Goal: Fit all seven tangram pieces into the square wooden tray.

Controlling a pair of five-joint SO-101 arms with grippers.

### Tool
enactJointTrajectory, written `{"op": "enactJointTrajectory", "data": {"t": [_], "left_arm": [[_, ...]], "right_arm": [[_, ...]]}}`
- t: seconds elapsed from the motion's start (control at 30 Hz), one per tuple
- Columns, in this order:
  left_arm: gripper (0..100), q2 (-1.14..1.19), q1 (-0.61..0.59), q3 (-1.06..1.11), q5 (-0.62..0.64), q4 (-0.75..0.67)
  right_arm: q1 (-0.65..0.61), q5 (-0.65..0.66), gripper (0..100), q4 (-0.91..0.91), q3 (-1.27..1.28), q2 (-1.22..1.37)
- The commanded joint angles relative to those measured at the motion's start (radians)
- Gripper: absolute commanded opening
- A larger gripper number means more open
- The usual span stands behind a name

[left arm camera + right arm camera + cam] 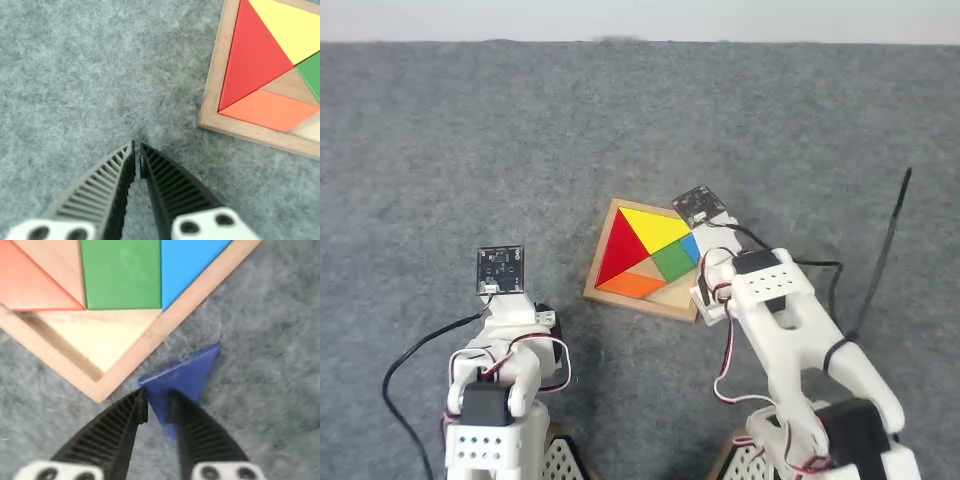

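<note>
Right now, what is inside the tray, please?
Inside lie a red triangle, yellow triangle, green square, light blue piece and orange piece; one corner is bare. The right arm covers another in the high view.

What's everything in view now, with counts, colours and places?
tray: 1, wooden, between the arms
red triangle: 1, in tray, left side
yellow triangle: 1, in tray, far side
green square: 1, in tray, beside yellow
light blue piece: 1, in tray, right of green
orange piece: 1, in tray, near edge
dark blue triangle: 1, on mat outside tray's corner
mat: 1, grey, under everything
left gripper: 1, black, shut over bare mat
right gripper: 1, black, partly open over dark blue triangle
</note>
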Motion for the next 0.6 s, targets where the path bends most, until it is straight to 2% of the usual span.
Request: {"op": "enactJointTrajectory", "data": {"t": [0.0, 0.1, 0.2, 0.33, 0.5, 0.57], "left_arm": [[1, -0.02, -0.006, -0.013, -0.015, 0.005], [1, -0.02, -0.006, -0.013, -0.015, 0.005], [1, -0.02, -0.006, -0.013, -0.015, 0.005], [1, -0.02, -0.006, -0.013, -0.015, 0.005], [1, -0.02, -0.006, -0.013, -0.015, 0.005], [1, -0.02, -0.006, -0.013, -0.015, 0.005]], "right_arm": [[0.007, -0.025, 17.2, -0.025, -0.032, 0.027], [0.021, -0.021, 12.6, -0.027, -0.032, 0.028], [0.113, -0.02, 7.6, -0.035, -0.04, 0.019], [0.236, -0.028, 7.3, -0.053, -0.051, 0.025], [0.26, -0.034, 6.9, -0.048, -0.051, 0.015], [0.249, -0.077, 6.9, -0.018, -0.06, -0.013]]}}
